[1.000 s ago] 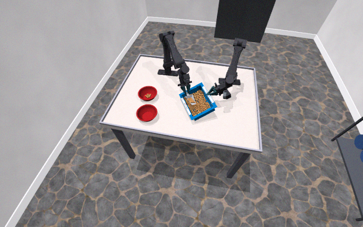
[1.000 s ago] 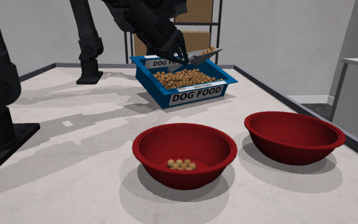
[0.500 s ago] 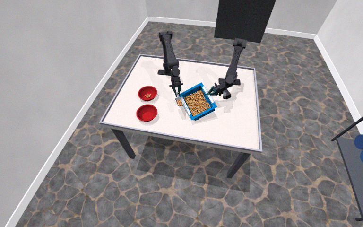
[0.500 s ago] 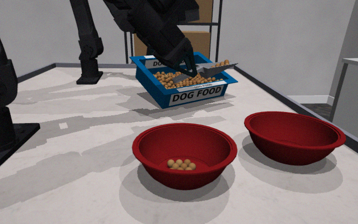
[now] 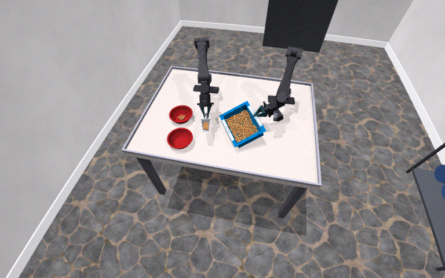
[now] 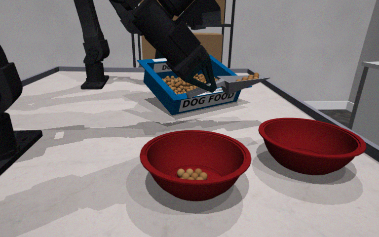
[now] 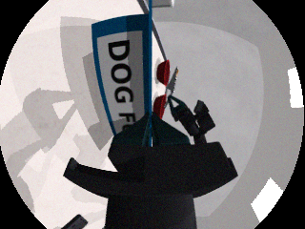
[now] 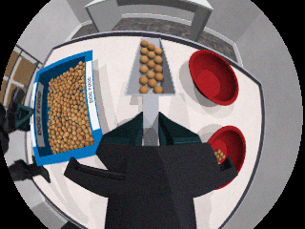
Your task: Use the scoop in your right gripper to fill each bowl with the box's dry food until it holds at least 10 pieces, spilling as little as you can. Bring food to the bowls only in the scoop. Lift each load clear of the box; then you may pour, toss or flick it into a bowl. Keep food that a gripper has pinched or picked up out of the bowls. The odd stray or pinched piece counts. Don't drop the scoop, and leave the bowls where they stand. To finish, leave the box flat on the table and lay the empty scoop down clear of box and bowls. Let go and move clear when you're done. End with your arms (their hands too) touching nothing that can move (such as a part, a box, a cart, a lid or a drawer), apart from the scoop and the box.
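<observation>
Scoop (image 5: 205, 120) (image 6: 240, 85) (image 7: 172, 86) (image 8: 151, 106): raised above the table (image 5: 226, 157) (image 6: 92, 178) (image 7: 43, 52) (image 8: 114, 62), between box and bowls. Its handle is gripped between the narrowly parted fingers of the right gripper (image 5: 205, 116) (image 6: 212, 88) (image 7: 170, 97) (image 8: 151, 114). Long axis runs in line with that gripper, roughly square to the table's long edges; the mouth points away from the arms, towards the opposite long edge. The exterior view shows the blade's tip slightly higher than its heel. Load: more than ten pieces of food (image 5: 205, 125) (image 6: 249, 77) (image 8: 151, 64), on the blade.

To one side, the box (image 5: 243, 143) (image 6: 158, 81) (image 7: 97, 31) (image 8: 62, 157) stands around mid-table, its sides askew to the table edges, holding a broad layer of food. The left gripper (image 5: 255, 115) (image 7: 150, 115) (image 8: 33, 111) is almost fully closed, pinching the thin rim on the box's far side from the scoop.

To the other side, both bowls stand upright near the short edge on the right arm's side. The bowl nearer the arms (image 5: 174, 113) (image 6: 195, 189) (image 7: 159, 106) (image 8: 238, 153) contains a small cluster of pieces; exact count cannot be confirmed. The second bowl (image 5: 179, 141) (image 6: 310, 162) (image 7: 163, 72) (image 8: 214, 78), nearer the corner with the opposite long edge, contains no visible pieces.
</observation>
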You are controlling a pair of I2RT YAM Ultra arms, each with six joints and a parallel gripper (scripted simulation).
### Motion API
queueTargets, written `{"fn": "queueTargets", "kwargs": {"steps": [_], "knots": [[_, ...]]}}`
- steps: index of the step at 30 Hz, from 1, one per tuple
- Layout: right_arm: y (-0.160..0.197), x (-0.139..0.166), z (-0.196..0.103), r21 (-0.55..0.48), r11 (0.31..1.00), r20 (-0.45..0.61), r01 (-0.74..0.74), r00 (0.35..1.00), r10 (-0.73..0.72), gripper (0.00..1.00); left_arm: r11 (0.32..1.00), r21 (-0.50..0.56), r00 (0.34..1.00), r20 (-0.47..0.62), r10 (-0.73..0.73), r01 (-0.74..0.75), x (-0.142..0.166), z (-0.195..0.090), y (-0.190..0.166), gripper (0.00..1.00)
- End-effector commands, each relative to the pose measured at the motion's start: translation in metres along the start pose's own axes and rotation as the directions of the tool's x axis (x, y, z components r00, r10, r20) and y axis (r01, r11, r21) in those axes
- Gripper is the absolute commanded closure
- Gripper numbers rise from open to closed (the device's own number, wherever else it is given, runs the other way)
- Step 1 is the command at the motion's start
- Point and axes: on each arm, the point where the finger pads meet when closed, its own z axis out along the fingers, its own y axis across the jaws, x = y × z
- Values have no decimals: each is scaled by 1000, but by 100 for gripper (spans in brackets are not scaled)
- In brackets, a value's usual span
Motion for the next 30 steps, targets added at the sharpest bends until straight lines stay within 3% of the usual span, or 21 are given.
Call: {"fn": "queueTargets", "kwargs": {"steps": [1, 10, 11, 13, 20, 25, 28, 29, 30], "knots": [[-21, -8, -9, 29, 999, 46, -29, 999, 27, 100, 989, 90, 993, 20, 116, -117, -8, -4, -39, 100], [-61, 4, -12, 93, 991, 39, -95, 995, 92, 100, 989, 90, 993, 20, 116, -117, -8, -4, -39, 100], [-67, -9, -17, 101, 990, 71, -103, 993, 96, 100, 989, 90, 993, 20, 116, -117, -8, -4, -39, 100], [-77, 7, -16, 121, 985, 49, -125, 992, 119, 100, 989, 90, 993, 20, 116, -117, -8, -4, -39, 100], [-117, 11, -22, 187, 964, 75, -190, 981, 179, 100, 989, 90, 993, 20, 116, -117, -8, -4, -39, 100], [-121, 25, -12, 188, 962, 36, -200, 980, 197, 100, 989, 90, 993, 20, 116, -117, -8, -4, -39, 100], [-118, 17, -14, 184, 964, 54, -194, 981, 188, 100, 989, 90, 993, 20, 116, -117, -8, -4, -39, 100], [-127, 37, -9, 207, 953, 13, -220, 975, 222, 100, 989, 90, 993, 20, 116, -117, -8, -4, -39, 100], [-130, 30, -11, 219, 950, 27, -222, 975, 221, 100, 989, 90, 993, 20, 116, -117, -8, -4, -39, 100]]}}
